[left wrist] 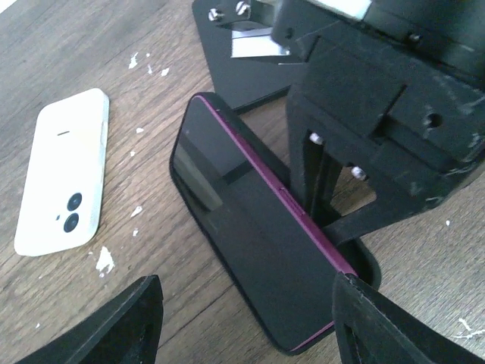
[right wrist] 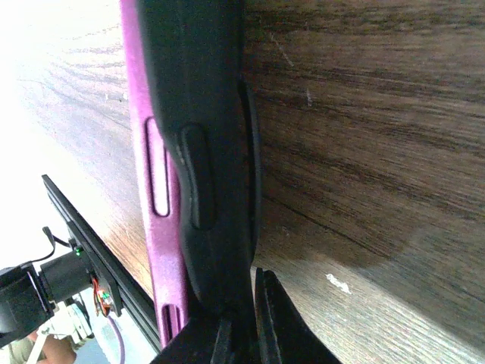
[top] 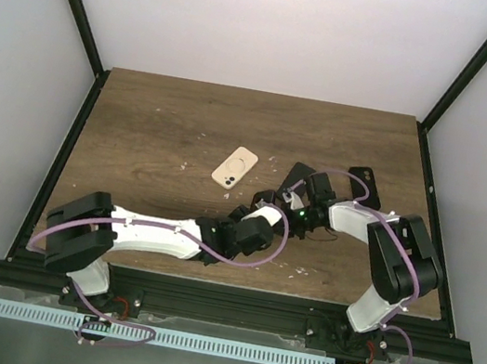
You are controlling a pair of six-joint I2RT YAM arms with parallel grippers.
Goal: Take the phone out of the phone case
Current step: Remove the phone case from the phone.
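In the top view, the left gripper [top: 271, 198] and the right gripper [top: 304, 193] are met right of centre on the wooden table [top: 158, 129], where the phone case [top: 299, 172] is seen only as a dark shape between them; a white phone-shaped object [top: 235, 167] lies just left of them, and a black object [top: 363, 184] to the upper right. In the left wrist view, the phone [left wrist: 242, 220], magenta-edged with a dark screen, is shown across the centre, its right edge raised out of the black case. The left fingers [left wrist: 129, 322] are held wide apart at the lower corners, touching nothing. In the right wrist view, the case is seen edge-on at upper centre beside the magenta phone edge, and its rim is pinched by the closed right fingers [right wrist: 265, 318] at the bottom.
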